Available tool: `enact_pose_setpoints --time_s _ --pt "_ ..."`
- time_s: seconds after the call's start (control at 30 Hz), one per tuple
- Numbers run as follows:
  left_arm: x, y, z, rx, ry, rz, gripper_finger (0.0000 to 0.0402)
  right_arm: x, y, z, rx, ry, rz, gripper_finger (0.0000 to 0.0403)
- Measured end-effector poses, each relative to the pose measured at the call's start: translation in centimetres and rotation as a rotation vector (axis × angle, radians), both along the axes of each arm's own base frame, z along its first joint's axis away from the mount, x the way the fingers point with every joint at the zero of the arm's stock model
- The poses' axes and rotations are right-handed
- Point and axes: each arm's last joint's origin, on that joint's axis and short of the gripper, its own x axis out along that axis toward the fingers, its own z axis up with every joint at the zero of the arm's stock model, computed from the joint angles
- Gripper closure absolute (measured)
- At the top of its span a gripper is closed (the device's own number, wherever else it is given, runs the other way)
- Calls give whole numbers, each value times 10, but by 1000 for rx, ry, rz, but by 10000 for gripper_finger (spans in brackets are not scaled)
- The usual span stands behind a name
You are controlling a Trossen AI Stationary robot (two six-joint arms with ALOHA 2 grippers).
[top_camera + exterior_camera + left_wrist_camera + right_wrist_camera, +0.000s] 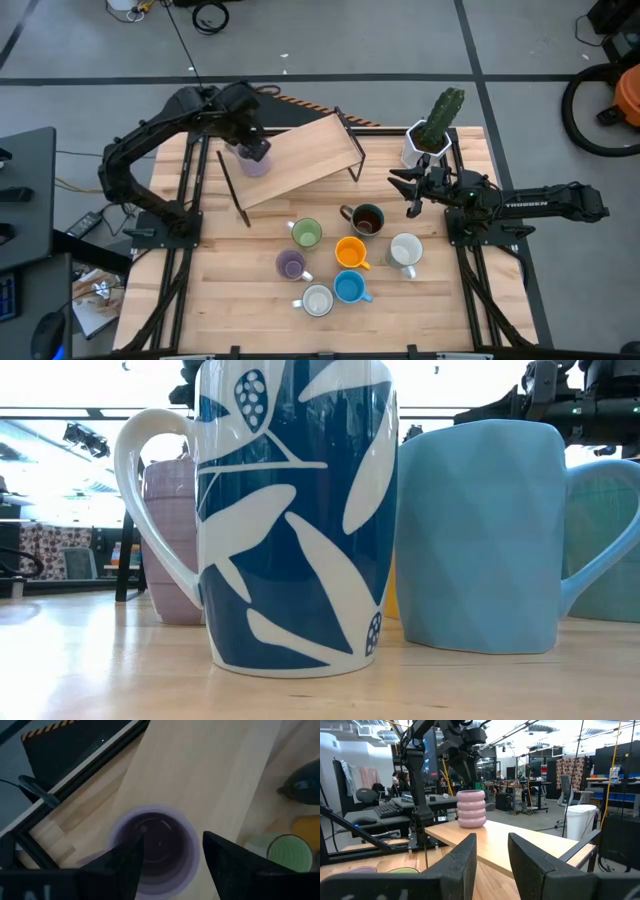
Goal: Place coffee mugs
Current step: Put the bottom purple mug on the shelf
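A purple mug stands upright on the raised wooden shelf at the back left of the table, near the shelf's left end. The left gripper is directly over it with its fingers partly open, one on each side of the mug's rim; in the left wrist view the dark inside of the mug sits between them, and whether the fingers touch the mug cannot be told. From the right wrist view the same ribbed purple mug rests on the shelf top with the left arm coming down above it. The other mugs are grouped on the table in front of the shelf: a green mug, a dark brown mug, an orange mug, a white mug, a second purple mug, a blue mug and a white mug with blue pattern. In the low view the patterned mug stands nearest, with the blue mug just beside it and the second purple mug behind. The right gripper is held above the table at the right, beside the shelf's right end and near a white pot with a cactus; its fingers stand narrowly apart and hold nothing.
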Motion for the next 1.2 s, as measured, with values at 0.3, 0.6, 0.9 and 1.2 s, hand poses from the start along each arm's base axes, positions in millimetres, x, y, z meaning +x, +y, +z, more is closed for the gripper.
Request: enact_pose_setpoints --time_s 0.3,0.6,0.9,1.2 --pt "39 -18 -28 9 146 -36 211 2 0 -2 1 13 0 285" --pt "51 -11 -52 -26 304 -52 245 5 -1 -3 5 19 0 285" --pt "42 -15 -48 -22 381 -204 302 7 -1 -4 5 17 1 285" --pt "34 -19 -41 -22 405 -415 353 8 -1 -4 6 19 1 285"
